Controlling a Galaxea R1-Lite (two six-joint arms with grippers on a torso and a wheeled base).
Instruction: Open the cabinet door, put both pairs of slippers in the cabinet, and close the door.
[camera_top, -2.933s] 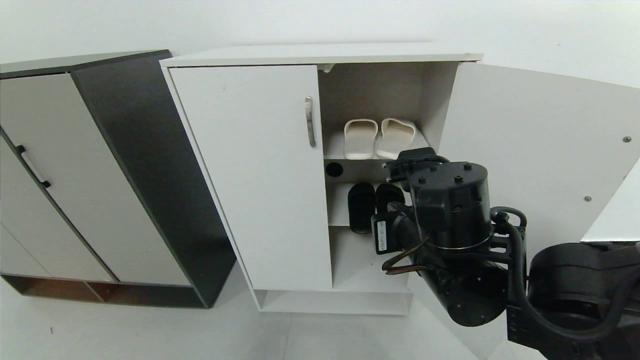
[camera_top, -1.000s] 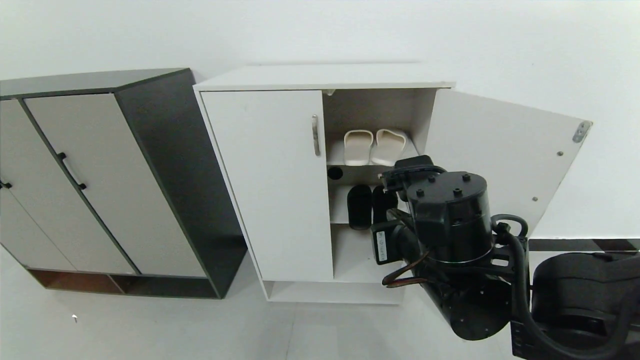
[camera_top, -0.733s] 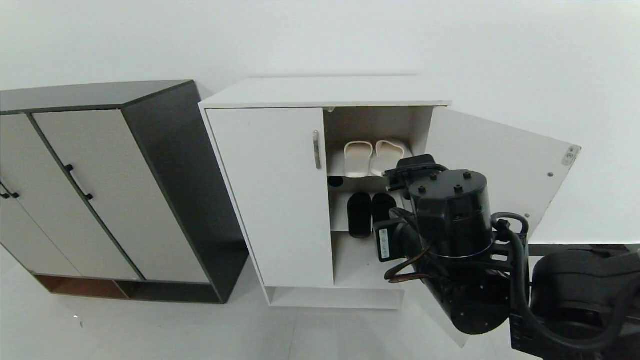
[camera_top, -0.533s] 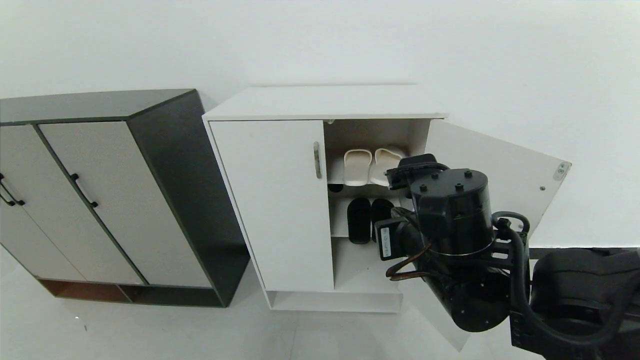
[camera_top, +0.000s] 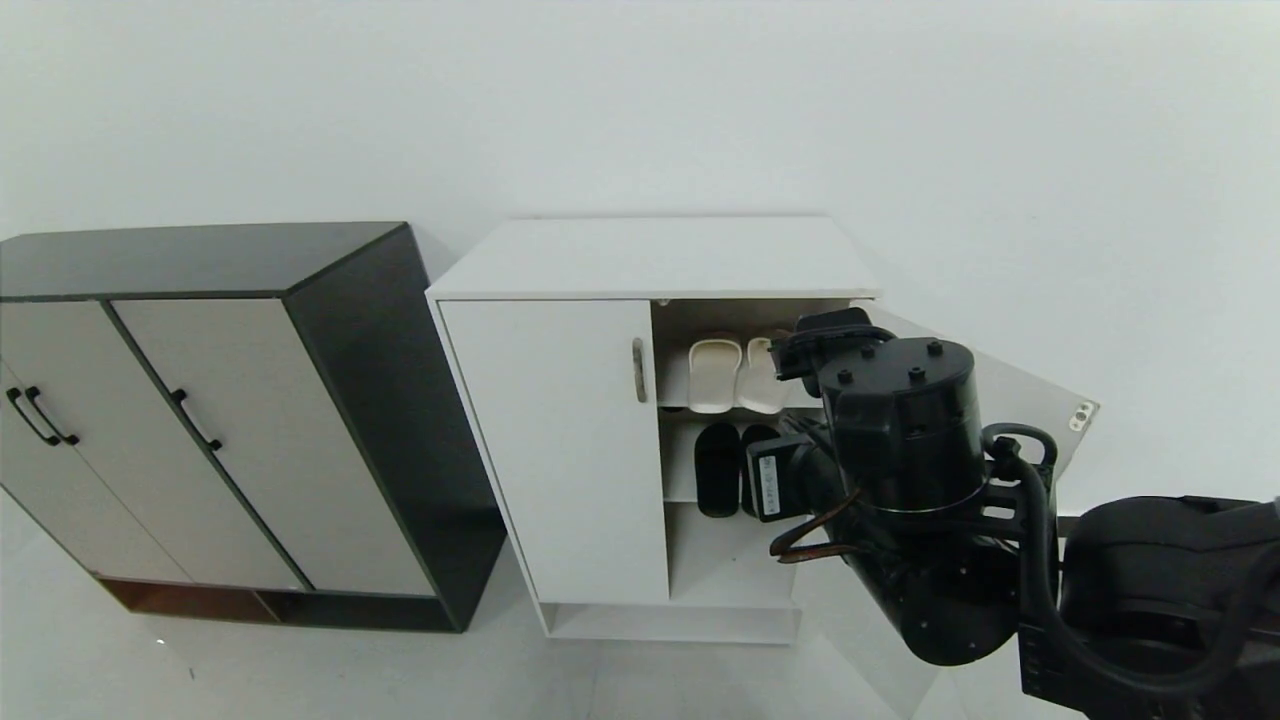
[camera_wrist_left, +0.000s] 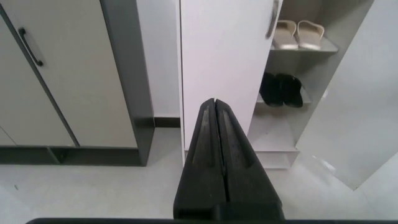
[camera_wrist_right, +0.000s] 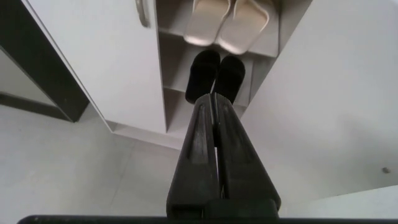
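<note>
Inside sit white slippers (camera_top: 715, 375), black slippers (camera_top: 717, 468) (door (camera_top: 1010, 390) open); left claw (camera_wrist_left: 214, 102), right claw (camera_wrist_right: 215, 96) closed, empty.

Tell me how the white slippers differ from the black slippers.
The white slippers are pale cream; the black slippers are dark. The white slippers sit on the top shelf, the black slippers on the shelf below. Both pairs lie side by side inside the cabinet.
</note>
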